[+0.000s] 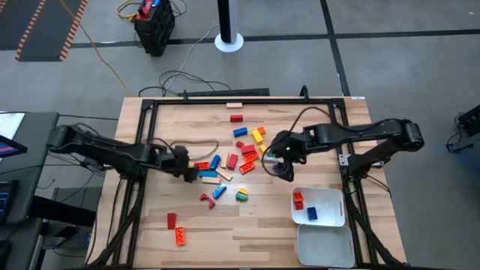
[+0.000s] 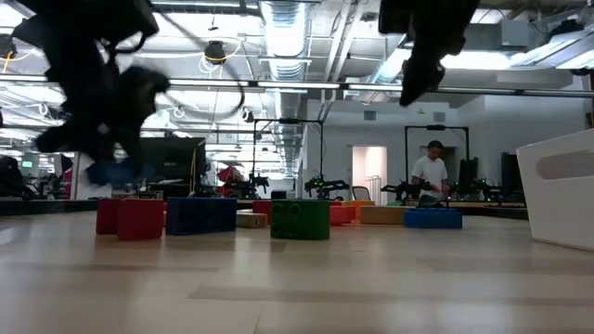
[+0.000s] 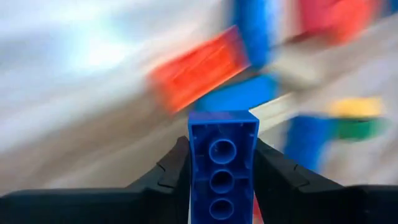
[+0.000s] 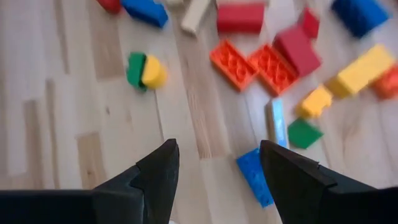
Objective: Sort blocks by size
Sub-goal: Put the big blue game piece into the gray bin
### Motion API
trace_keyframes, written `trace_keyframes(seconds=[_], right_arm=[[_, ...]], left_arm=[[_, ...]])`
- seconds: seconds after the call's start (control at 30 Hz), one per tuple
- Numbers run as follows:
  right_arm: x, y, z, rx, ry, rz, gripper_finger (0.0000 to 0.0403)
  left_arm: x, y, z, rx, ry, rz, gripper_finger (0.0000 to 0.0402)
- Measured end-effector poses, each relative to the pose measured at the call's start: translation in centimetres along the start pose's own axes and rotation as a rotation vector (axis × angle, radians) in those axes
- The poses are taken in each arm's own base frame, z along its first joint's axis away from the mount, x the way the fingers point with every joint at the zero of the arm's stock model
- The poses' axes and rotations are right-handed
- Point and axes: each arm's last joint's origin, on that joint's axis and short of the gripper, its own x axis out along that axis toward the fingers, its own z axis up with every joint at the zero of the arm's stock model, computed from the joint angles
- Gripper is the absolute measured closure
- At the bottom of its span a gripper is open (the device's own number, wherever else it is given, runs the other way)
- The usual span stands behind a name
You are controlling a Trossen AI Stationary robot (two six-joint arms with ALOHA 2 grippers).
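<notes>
Clamped between my left gripper's [image 3: 222, 180] two dark fingers [image 3: 171, 171] is a long blue brick [image 3: 222, 163], its hollow underside with three round sockets turned toward the wrist camera. From above I see that left gripper [image 1: 185, 166] at the left edge of the brick pile, in the middle of the wooden table [image 1: 150, 232].

My right gripper [image 4: 217, 171] hangs over the table with its fingers spread wide and nothing between them. Below it lie a blue brick [image 4: 255, 176], a small green brick [image 4: 303, 132], a yellow brick [image 4: 365, 68], two orange plates [image 4: 252, 62] side by side and a green-and-yellow pair [image 4: 145, 71] standing apart from the rest. In the overhead picture the right gripper [image 1: 284, 167] sits at the right edge of the pile, near the upper white tray [image 1: 334, 199].

That tray holds one orange brick [image 1: 298, 200], one red brick and one blue brick [image 1: 312, 214]. A second white tray [image 1: 326, 247] lies just below it.

Most of the blocks [image 1: 244, 154] are bunched between the two grippers: red, orange, blue, yellow and tan. A tan wooden block [image 1: 235, 106] and a red brick [image 1: 237, 118] lie toward the far edge. Toward the near left corner, well apart from the pile, a red brick [image 1: 171, 220] and an orange brick [image 1: 180, 236] sit close to each other.

At table height I see a red brick [image 2: 139, 218], a blue brick [image 2: 200, 214] and a green brick [image 2: 300, 220] in a row.
</notes>
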Motion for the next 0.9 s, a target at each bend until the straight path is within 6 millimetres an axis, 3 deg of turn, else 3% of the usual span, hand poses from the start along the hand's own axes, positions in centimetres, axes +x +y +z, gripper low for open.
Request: trace_keyframes(seconds=[0.27,0.57,0.73,0.9], right_arm=[[-1.2,1.5,2.3,-0.102,-0.275,0.084,0.0154],[0.4,2.6,6.0,-0.17,-0.389,0.061,0.0154],[1.2,1.6,6.5,0.072,-0.372,0.062,0.0152],[1.5,1.3,7.1,0.252,-0.399,0.095,0.0152]], left_arm=[[-2.3,-2.1,4.4,0.158,-0.15,-0.428,0.0281],[0.0,-3.6,8.2,0.16,-0.085,-0.756,0.0281],[0.8,-4.5,9.5,0.157,-0.187,-0.859,0.0281],[0.6,-5.6,10.5,0.297,-0.379,-0.874,0.0281]])
